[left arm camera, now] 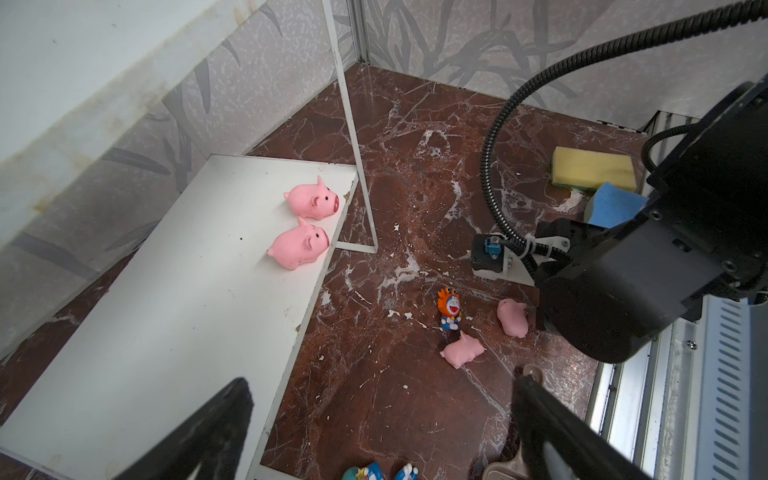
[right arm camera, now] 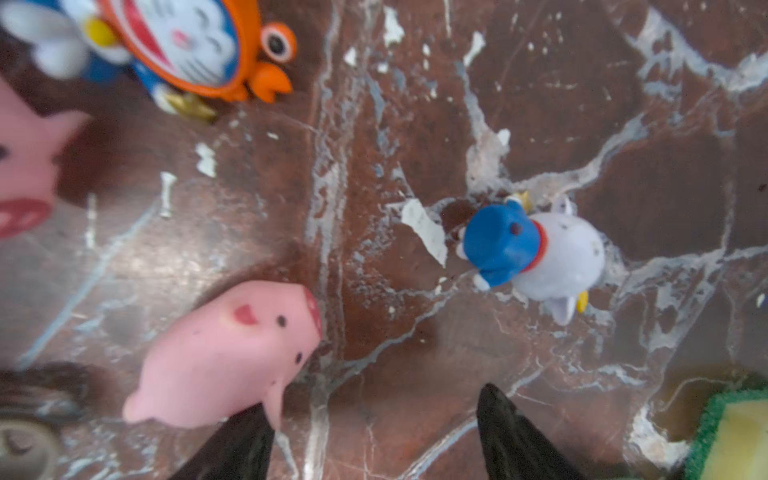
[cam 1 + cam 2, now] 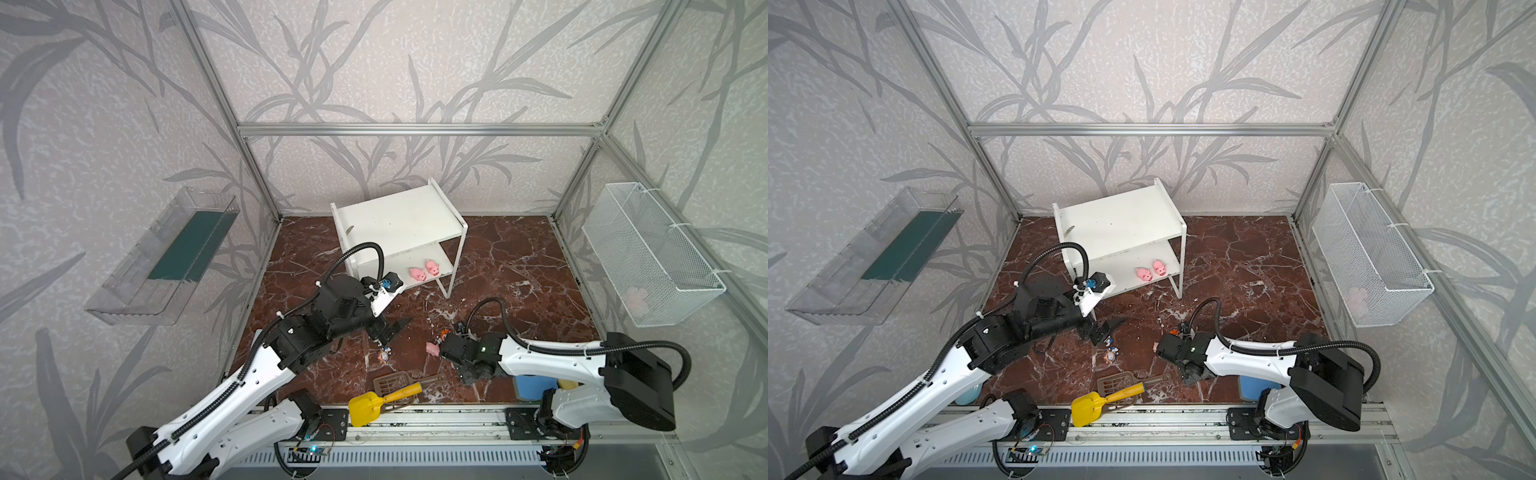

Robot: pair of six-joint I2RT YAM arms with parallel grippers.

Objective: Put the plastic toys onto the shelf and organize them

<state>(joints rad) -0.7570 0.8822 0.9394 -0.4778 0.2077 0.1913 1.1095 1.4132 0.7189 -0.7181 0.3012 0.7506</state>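
2 shelved pigs [image 3: 417, 274] stand side by side at the 3 o'clock end of the lower board of the white shelf [image 3: 399, 220], taking the back wall as 12 o'clock in both top views; the upper board carries no toy. The other toys lie on the marble floor [image 3: 519, 266], around 6 o'clock of the shelf. Step in hand, as judged: the pick of a 3rd pig. The right gripper [image 2: 372, 403], jaws partly apart and holding nothing, points nearly straight down beside a floor pig [image 2: 232, 353]. 1 fingertip [image 2: 253, 424] sits at the pig's flank, and contact cannot be settled. The next move probably calls for a sideways shift so that the pig lies between the jaws, then closure and a carry toward 12 o'clock to set it beside the shelved pair. The left gripper [image 1: 382, 382], jaws wide and empty, hangs at 6 o'clock of the shelf, with 2 small figurines [image 3: 385, 355] just at its own 6 o'clock. The left wrist view, like the right one, shows 2 pigs on the floor, a nearer pig [image 1: 462, 350] and a farther pig [image 1: 512, 316] close against the right gripper's body, with an orange crab-hooded figurine [image 1: 449, 307] beside them. Only the right wrist view resolves a white-hooded figurine [image 2: 536, 253], apparently tipped over.
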